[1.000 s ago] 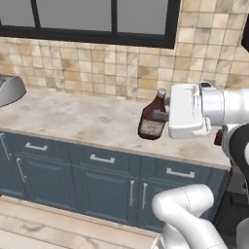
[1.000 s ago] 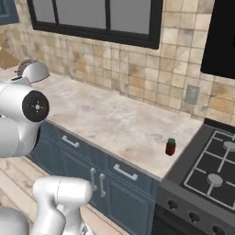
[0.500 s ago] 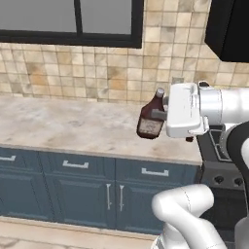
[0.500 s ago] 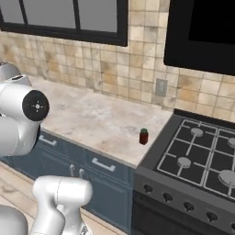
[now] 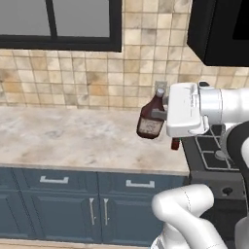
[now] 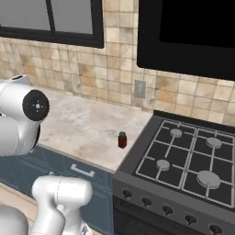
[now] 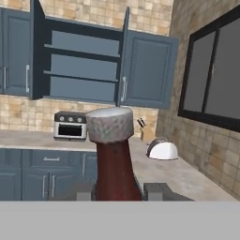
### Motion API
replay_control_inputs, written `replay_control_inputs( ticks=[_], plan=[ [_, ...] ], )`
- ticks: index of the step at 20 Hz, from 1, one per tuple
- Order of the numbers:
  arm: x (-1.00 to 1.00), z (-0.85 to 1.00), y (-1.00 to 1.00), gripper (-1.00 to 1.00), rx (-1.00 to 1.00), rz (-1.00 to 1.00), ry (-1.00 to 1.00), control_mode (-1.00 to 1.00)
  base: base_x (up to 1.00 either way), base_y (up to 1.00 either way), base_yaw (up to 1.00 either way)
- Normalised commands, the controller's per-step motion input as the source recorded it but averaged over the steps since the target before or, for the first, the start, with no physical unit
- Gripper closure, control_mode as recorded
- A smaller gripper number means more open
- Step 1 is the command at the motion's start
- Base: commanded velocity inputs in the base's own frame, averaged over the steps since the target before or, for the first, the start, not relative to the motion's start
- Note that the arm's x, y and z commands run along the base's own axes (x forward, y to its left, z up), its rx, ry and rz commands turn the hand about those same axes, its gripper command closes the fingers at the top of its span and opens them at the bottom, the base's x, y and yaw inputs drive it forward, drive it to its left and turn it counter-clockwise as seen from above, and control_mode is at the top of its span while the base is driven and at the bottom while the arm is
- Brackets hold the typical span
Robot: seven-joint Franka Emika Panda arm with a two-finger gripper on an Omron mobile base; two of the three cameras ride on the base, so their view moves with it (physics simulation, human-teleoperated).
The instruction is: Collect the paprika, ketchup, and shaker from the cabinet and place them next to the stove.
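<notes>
The gripper (image 7: pixel 120 191) is clamped on the ketchup (image 5: pixel 150 120) bottle, low on its neck, and holds it up in the air over the bench (image 5: pixel 73 141). The bottle looks hard, smooth and a bit heavy, so I think a tight hold on the thin neck is best. Farther off, the little paprika (image 6: pixel 122 140) jar stands on the bench just beside the stove (image 6: pixel 188 160), and the cabinet (image 7: pixel 79 65) hangs open far away.

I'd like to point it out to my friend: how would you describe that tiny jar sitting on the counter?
Find the black stove with its burner grates, then the pale marble counter to its left. Near the stove's edge stands the paprika, a short dark red jar with a green lid, alone on the counter, far smaller than the brown-red ketchup bottle held above.
</notes>
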Motion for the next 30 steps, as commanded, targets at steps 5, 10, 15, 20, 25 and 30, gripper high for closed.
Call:
replay_control_inputs(
  ticks=[5, 10, 15, 20, 25, 30],
  plan=[
    [0.00, 0.00, 0.00, 1.00, 0.00, 0.00, 0.00, 1.00, 0.55, -0.42, -0.16],
    [0.00, 0.00, 0.00, 1.00, 0.00, 0.00, 0.00, 1.00, 0.55, -0.41, -0.16],
    [0.00, 0.00, 0.00, 1.00, 0.00, 0.00, 0.00, 1.00, 0.52, -0.41, -0.14],
    [0.20, 0.02, -0.22, 1.00, 0.02, -0.02, 0.00, -1.00, 0.30, -0.29, -0.05],
    [0.46, 0.05, -0.62, 1.00, 0.04, -0.04, 0.00, -1.00, 0.00, 0.00, 0.00],
    [0.41, 0.04, -0.73, 1.00, 0.03, -0.02, 0.00, -1.00, 0.00, 0.00, 0.00]
  ],
)
